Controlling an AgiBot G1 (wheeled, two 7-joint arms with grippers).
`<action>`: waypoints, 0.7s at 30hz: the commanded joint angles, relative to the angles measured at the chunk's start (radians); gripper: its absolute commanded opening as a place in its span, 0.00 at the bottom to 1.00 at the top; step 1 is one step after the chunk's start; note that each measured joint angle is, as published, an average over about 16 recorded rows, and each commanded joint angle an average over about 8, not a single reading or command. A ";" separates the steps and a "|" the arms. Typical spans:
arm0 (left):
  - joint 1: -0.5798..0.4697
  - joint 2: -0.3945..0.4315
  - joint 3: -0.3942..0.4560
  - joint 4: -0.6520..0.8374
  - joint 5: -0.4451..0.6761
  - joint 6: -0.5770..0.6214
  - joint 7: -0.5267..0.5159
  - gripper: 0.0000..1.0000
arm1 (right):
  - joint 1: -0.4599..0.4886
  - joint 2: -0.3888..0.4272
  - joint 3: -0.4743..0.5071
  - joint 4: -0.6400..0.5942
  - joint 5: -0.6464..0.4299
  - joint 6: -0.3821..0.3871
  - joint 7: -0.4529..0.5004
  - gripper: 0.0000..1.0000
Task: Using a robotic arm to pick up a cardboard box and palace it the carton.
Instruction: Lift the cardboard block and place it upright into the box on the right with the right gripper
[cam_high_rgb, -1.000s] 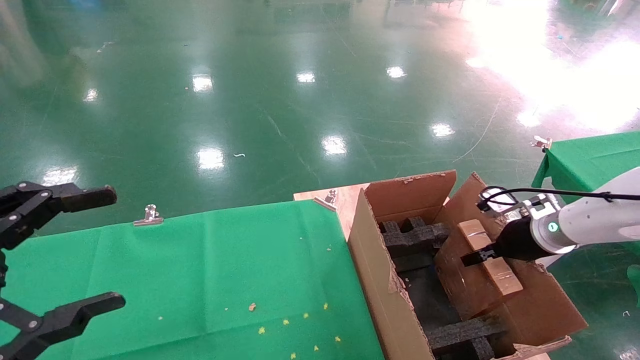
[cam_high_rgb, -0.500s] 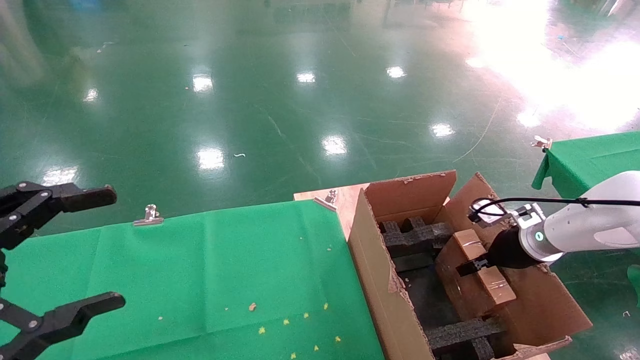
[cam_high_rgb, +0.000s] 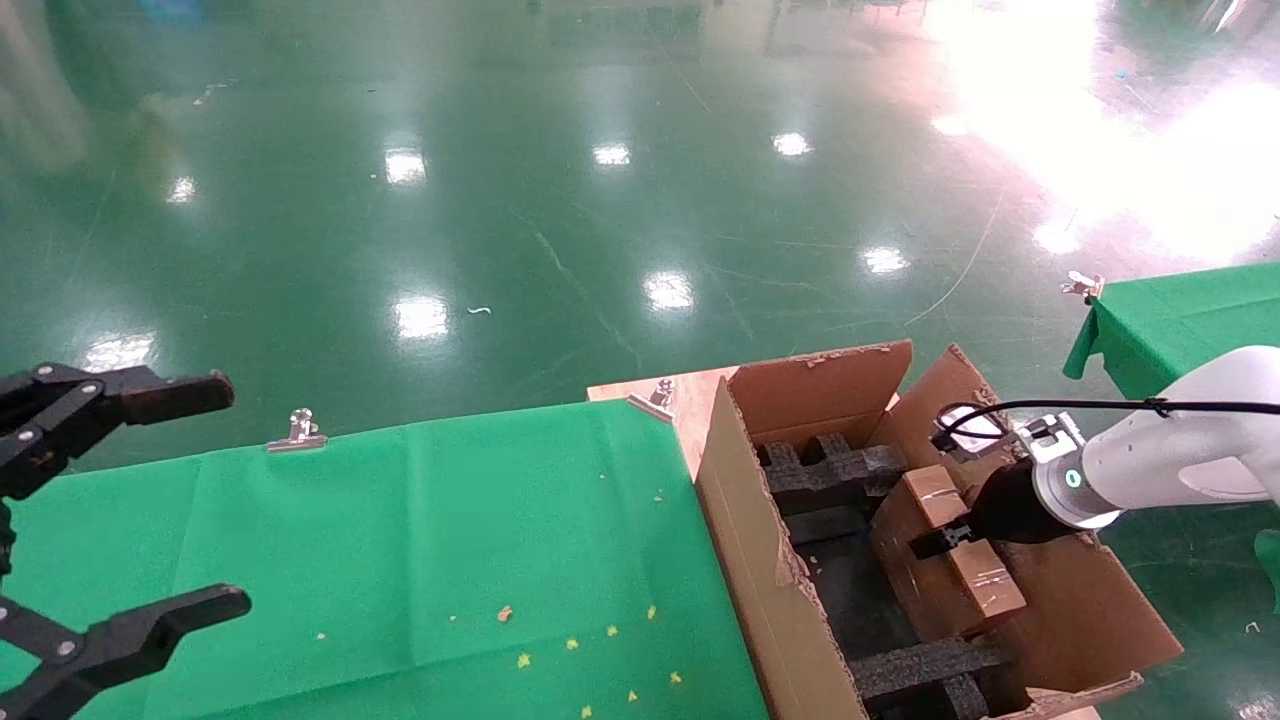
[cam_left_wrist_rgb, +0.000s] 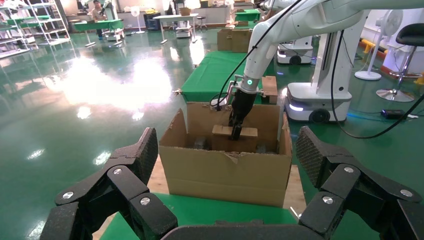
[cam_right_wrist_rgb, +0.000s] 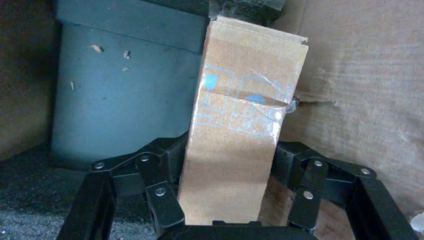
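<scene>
The small brown cardboard box (cam_high_rgb: 990, 585) hangs inside the large open carton (cam_high_rgb: 745, 540), among black foam inserts (cam_high_rgb: 830, 470). My right gripper (cam_high_rgb: 950, 540), on the white arm with a green ring light, is shut on the box across its narrow sides. In the right wrist view the box (cam_right_wrist_rgb: 240, 130) fills the space between the black fingers (cam_right_wrist_rgb: 172, 160) of the right gripper (cam_right_wrist_rgb: 230, 157), with the carton wall (cam_right_wrist_rgb: 360, 90) close beside it. The left wrist view shows the same box (cam_left_wrist_rgb: 248, 132) in the carton (cam_left_wrist_rgb: 225, 175). My left gripper (cam_high_rgb: 222, 495) is parked open at the far left.
A green cloth table (cam_high_rgb: 400, 540) with a metal clip (cam_high_rgb: 298, 430) lies left of the carton. The carton stands on a wooden board (cam_high_rgb: 680, 400). A second green table (cam_high_rgb: 1180, 320) is at the right. Another foam insert (cam_high_rgb: 920, 665) crosses the carton's near end.
My right gripper has carried the cardboard box lower and a little to the left, deeper into the carton. The left gripper has not moved.
</scene>
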 joint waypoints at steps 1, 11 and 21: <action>0.000 0.000 0.000 0.000 0.000 0.000 0.000 1.00 | 0.001 0.001 -0.001 0.003 -0.001 -0.001 0.002 1.00; 0.000 0.000 0.000 0.000 0.000 0.000 0.000 1.00 | 0.005 0.005 -0.001 0.008 -0.003 -0.002 0.004 1.00; 0.000 0.000 0.000 0.000 0.000 0.000 0.000 1.00 | 0.021 0.014 -0.003 0.026 -0.009 -0.007 0.004 1.00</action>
